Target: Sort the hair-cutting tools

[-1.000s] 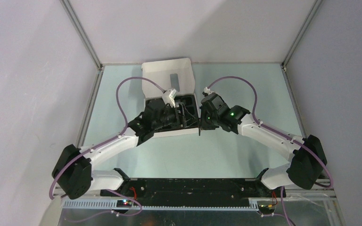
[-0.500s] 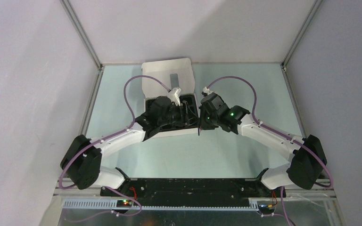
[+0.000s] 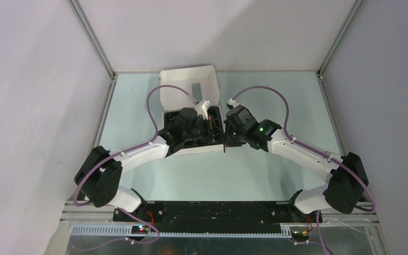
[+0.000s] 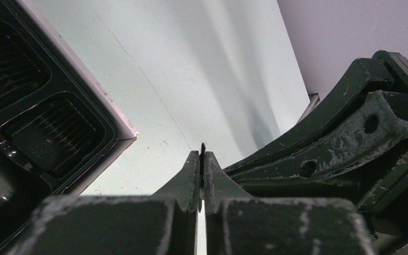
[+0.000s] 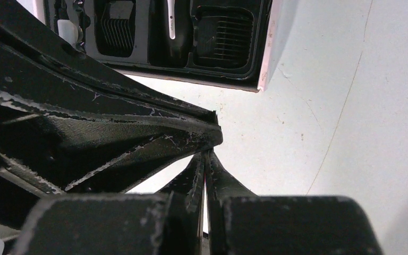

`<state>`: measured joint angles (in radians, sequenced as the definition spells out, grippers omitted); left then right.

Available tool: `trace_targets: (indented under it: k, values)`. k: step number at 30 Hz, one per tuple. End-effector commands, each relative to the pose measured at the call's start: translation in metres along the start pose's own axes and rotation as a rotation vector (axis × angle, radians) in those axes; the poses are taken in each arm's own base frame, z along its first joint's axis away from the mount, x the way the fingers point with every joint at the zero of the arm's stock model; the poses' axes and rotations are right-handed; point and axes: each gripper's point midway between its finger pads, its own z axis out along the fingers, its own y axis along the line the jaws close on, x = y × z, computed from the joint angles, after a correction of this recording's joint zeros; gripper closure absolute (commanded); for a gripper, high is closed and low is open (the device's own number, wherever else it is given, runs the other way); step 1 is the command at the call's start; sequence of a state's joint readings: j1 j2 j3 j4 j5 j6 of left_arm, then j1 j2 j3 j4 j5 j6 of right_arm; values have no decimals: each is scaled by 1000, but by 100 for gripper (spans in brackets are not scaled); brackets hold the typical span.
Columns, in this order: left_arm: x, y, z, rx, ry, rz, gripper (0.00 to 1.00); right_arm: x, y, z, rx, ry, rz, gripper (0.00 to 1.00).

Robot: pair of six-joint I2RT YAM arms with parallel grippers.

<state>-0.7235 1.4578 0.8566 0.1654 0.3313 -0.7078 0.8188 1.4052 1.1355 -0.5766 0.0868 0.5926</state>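
A white box with its lid up stands at the back centre, holding a black tray. In the right wrist view the tray shows the silver-and-black clipper and black comb attachments. Just off the box's right edge, my left gripper and right gripper meet tip to tip. Both are shut on a thin black brush, which hangs down from them. A black sliver of it pokes out of the left gripper. The right gripper pinches it too. The cord is not visible.
The pale green table is walled in by grey panels and metal rails. Purple cables arch over both arms. The box's near right corner lies close to the left of the joined fingertips.
The left arm moved slightly to the right and shut its jaws on the brush. The right arm stayed in place, still shut.
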Motion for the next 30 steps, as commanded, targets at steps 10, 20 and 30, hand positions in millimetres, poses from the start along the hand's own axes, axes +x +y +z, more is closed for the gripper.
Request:
trace_targets:
  k: [10, 20, 30]
  values:
    - [-34, -15, -24, -8, -108, 129, 100, -30, 1, -39, 3, -147, -20, 61]
    - [-58, 49, -81, -272, -164, 195, 100, -40, -65, -81, 179, -270, -26, 22]
    - [-73, 121, -128, -492, -191, 126, 100, -47, -151, -158, 415, -461, 83, 1]
